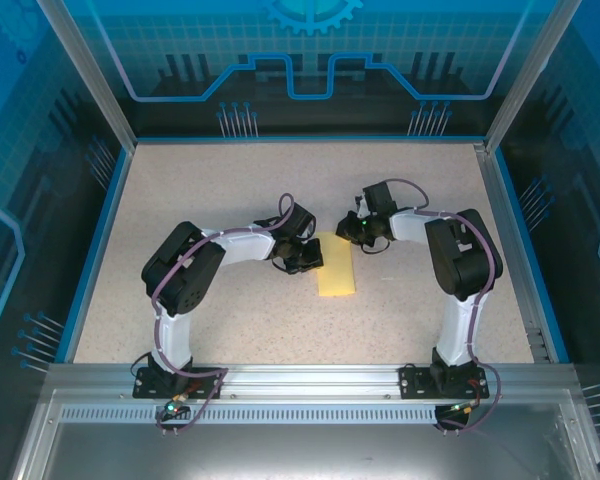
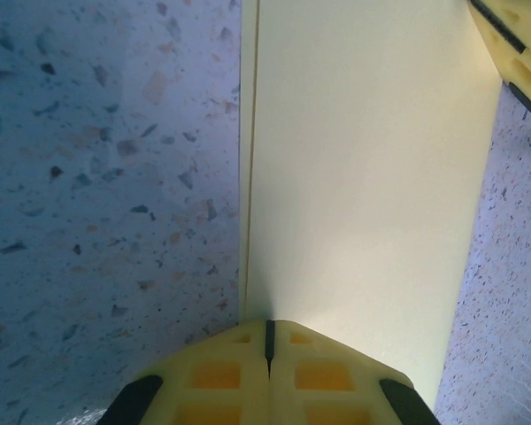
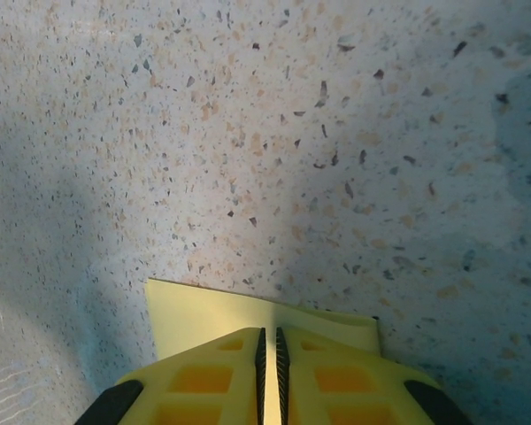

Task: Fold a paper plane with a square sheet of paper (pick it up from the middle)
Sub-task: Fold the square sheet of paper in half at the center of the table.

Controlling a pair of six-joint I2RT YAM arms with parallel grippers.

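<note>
Sheet [image 1: 337, 266] — just one, folded.

The folded square sheet of paper [image 1: 337, 270] is lying on the worktop [image 1: 200, 190], the left end effector [image 1: 305, 260] touching its 9 o'clock, the right end effector [image 1: 361, 233] at 1 o'clock.

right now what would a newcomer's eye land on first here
The pale-yellow paper sheet, folded into a narrow rectangle, lies mid-table on the speckled tabletop. The left gripper meets its left edge and the right gripper its far end, the left jaws closed, the right slightly open.
</note>
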